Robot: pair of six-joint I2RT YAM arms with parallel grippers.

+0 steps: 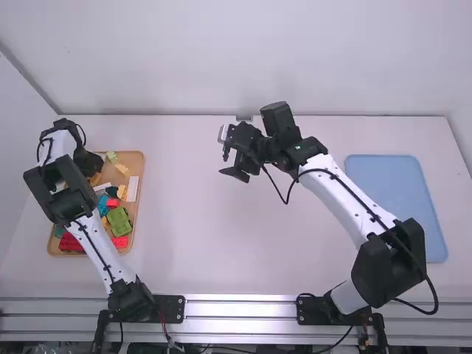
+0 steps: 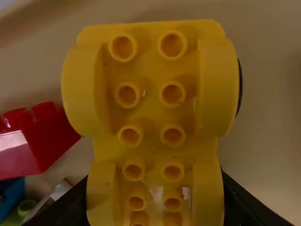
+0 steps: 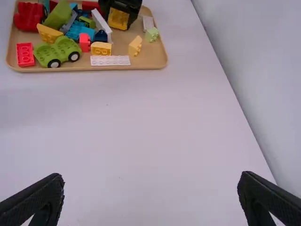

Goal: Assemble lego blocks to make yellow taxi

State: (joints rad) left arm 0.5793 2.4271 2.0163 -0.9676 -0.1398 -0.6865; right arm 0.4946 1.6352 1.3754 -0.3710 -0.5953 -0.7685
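My left gripper point(image 1: 93, 164) is over the far part of the wooden tray point(image 1: 136, 157). In the left wrist view, the left gripper point(image 2: 155, 200) is shut on a yellow car base point(image 2: 150, 113) with studs and rounded fenders; a black wheel edge shows at one side. The right wrist view shows this yellow car base point(image 3: 118, 19) beside the black fingers, over the tray point(image 3: 157, 59). My right gripper point(image 1: 226, 156) is above the table's far middle; in its wrist view, the right gripper point(image 3: 150, 195) stands open with nothing between its fingers.
The tray also holds a green car point(image 3: 59, 51), a white plate point(image 3: 110, 60), small yellow bricks point(image 3: 101, 48), red bricks point(image 3: 25, 54) and blue bricks point(image 3: 80, 32). A light blue board point(image 1: 398, 199) lies at the table's right. Walls rise behind the table point(image 1: 199, 221) and at its sides.
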